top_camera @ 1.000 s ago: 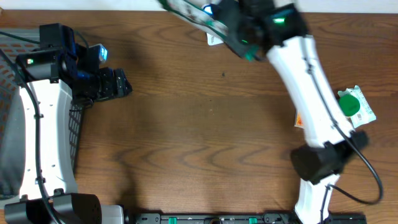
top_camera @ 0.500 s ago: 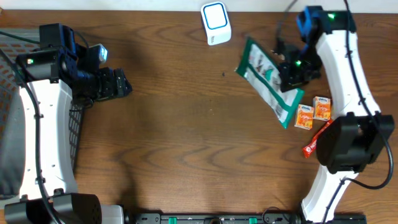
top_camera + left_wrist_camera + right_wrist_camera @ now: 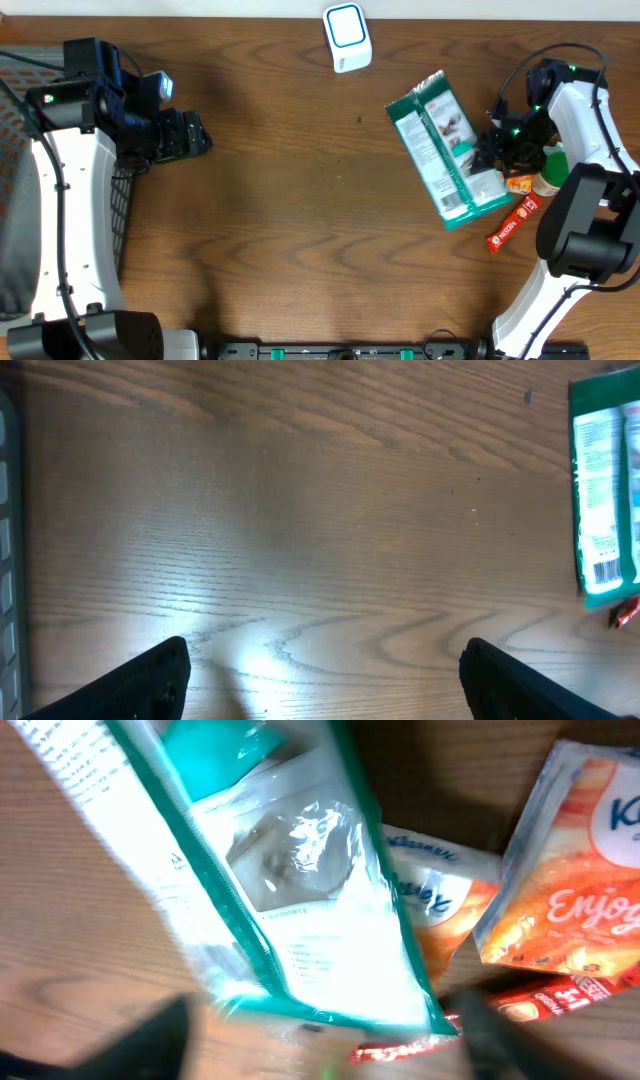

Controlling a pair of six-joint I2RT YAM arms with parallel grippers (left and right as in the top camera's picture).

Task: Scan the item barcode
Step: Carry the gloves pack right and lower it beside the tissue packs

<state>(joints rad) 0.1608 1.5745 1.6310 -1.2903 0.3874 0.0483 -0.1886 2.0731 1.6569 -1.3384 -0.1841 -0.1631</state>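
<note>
Green-bordered white pouch (image 3: 447, 158), flat, glossy, printed

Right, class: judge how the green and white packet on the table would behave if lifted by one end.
The green and white packet would probably droop: it looks like a thin, flat pouch. Its film shines in the right wrist view, so it may be slippery. Lying flat, it is unlikely to roll or tip.

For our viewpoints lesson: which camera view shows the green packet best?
The overhead view: the whole green packet lies in frame. The left wrist view catches only one long side, with a barcode; the right wrist view shows a blurred part.
</note>
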